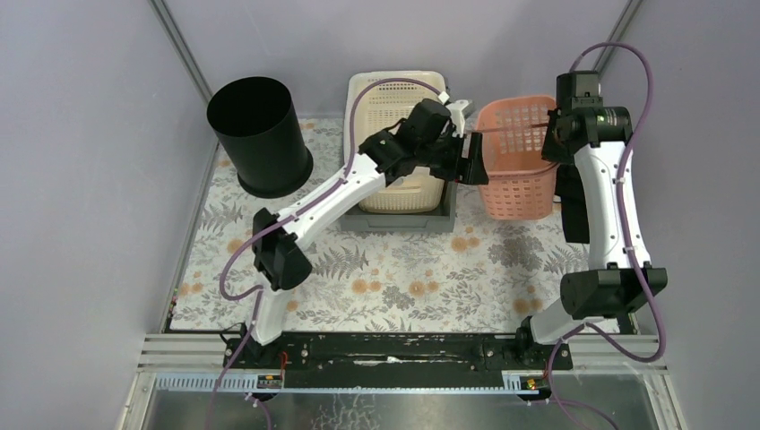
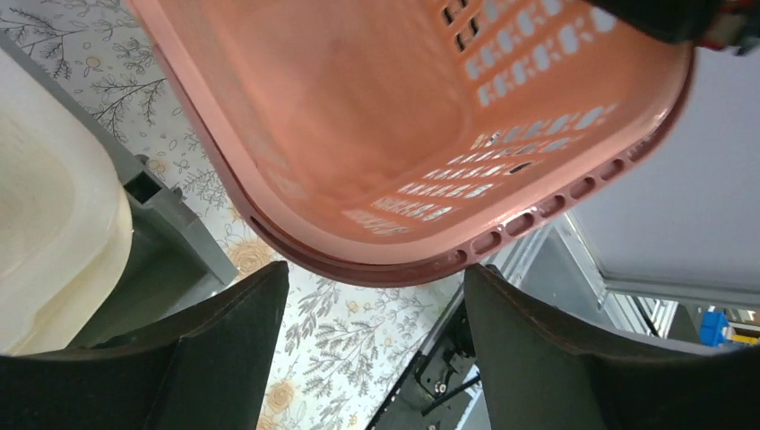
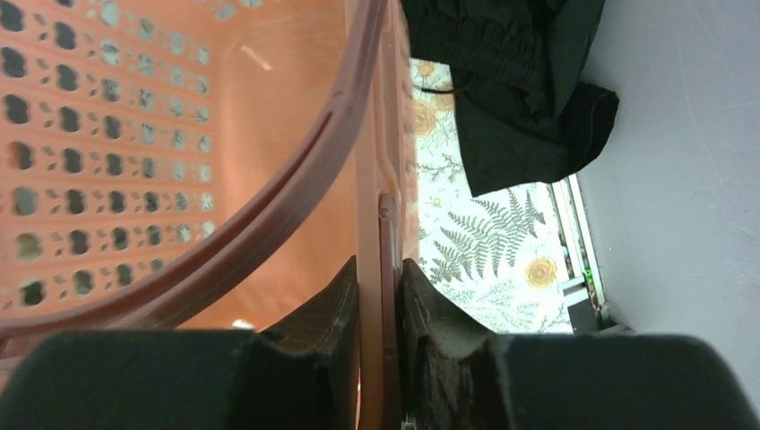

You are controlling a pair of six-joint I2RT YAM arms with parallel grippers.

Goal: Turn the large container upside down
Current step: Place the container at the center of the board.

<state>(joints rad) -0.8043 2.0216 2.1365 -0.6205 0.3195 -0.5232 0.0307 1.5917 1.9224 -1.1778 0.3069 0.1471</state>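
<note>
The floral mat (image 1: 403, 278) carries a black bucket (image 1: 260, 134) at upper left and a cream basket (image 1: 394, 112) at top centre. The pink basket (image 1: 515, 170) is at upper right, mouth upward. The right gripper (image 3: 381, 278) pinches its right rim. The left gripper (image 2: 372, 287) is just short of the left rim, jaws wide, holding nothing.

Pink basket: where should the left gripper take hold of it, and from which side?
Grip the rim on the left side of the pink basket, coming in from the left. It is a thin lip just ahead of the open left gripper, and the right gripper clamps the opposite rim, so the holds should balance.
</note>
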